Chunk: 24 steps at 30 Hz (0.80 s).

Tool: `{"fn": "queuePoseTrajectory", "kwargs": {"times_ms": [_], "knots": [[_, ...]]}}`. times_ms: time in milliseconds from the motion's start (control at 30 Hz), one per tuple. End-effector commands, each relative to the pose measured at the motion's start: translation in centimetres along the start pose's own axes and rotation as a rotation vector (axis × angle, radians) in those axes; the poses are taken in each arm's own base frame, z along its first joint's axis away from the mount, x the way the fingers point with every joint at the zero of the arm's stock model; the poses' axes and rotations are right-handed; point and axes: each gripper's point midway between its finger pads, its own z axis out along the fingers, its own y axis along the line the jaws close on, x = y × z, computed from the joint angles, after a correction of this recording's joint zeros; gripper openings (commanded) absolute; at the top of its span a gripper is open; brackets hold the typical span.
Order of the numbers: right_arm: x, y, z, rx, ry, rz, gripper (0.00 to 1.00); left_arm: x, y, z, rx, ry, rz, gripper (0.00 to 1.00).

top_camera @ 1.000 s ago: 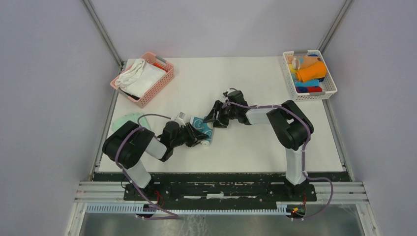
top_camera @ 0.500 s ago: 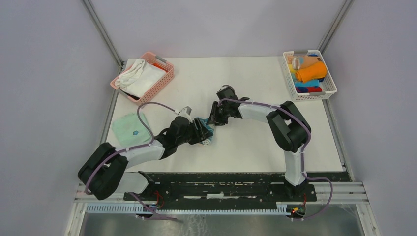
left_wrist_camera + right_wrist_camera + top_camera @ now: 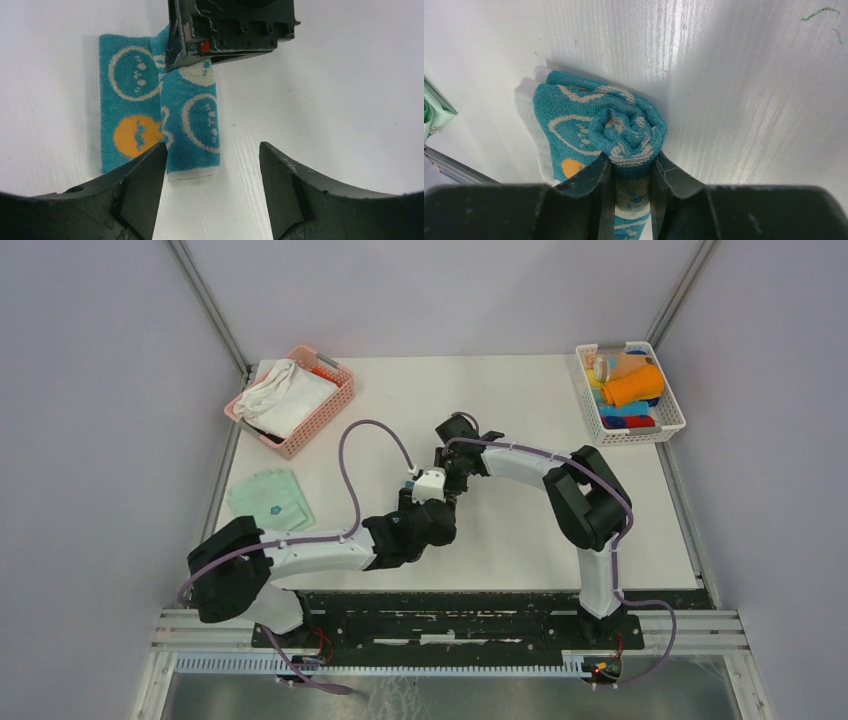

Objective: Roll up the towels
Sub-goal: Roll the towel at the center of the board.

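A teal towel printed with white circles and one orange one lies partly rolled on the white table. Its roll (image 3: 192, 125) lies beside the flat part (image 3: 125, 110). My right gripper (image 3: 631, 172) is shut on one end of the roll (image 3: 629, 132). In the left wrist view it pinches the far end. My left gripper (image 3: 210, 172) stands open at the roll's near end, holding nothing, with its left finger (image 3: 145, 185) close beside the cloth. From above, both grippers meet mid-table and hide this towel. A mint green towel (image 3: 270, 500) lies flat at the left.
A pink mesh basket (image 3: 335, 405) holding a white cloth (image 3: 285, 395) stands at the back left. A white basket (image 3: 668, 422) at the back right holds rolled towels, one of them orange (image 3: 632, 386). The left arm's purple cable (image 3: 350, 455) loops over the table.
My left gripper has opened and let go of the towel, and has turned and risen a little. My right gripper has closed on the roll.
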Motion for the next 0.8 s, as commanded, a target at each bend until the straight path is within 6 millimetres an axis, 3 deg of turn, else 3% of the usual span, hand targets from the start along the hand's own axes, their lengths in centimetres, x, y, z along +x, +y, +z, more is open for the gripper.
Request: {"fn": "queuePoseTrajectory", "kwargs": {"times_ms": [0,200,367,500,667,767], "knots": [[0.4,-2.0,-0.1,0.097,0.014,-0.023,0.32,-1.2,0.9,1.0,-0.15,-0.074,0.176,0.72],[0.5,-2.1,-0.2,0.101,0.019,-0.027,0.32,1.2,-0.2,3.2,-0.183,-0.023,0.303,0.62],[0.5,-2.0,-0.1,0.096,0.021,-0.027,0.32,3.9,0.2,4.8,-0.242,0.058,0.386,0.56],[0.6,-1.4,-0.3,0.065,0.027,-0.029,0.33,4.4,0.3,5.1,-0.262,0.089,0.412,0.47],[0.0,0.4,-1.7,-0.056,-0.005,-0.019,0.37,3.7,0.0,4.2,-0.147,0.093,0.284,0.37],[-0.8,1.7,-2.8,-0.16,-0.038,-0.004,0.45,3.8,-0.6,3.8,0.042,0.136,0.092,0.18]]}}
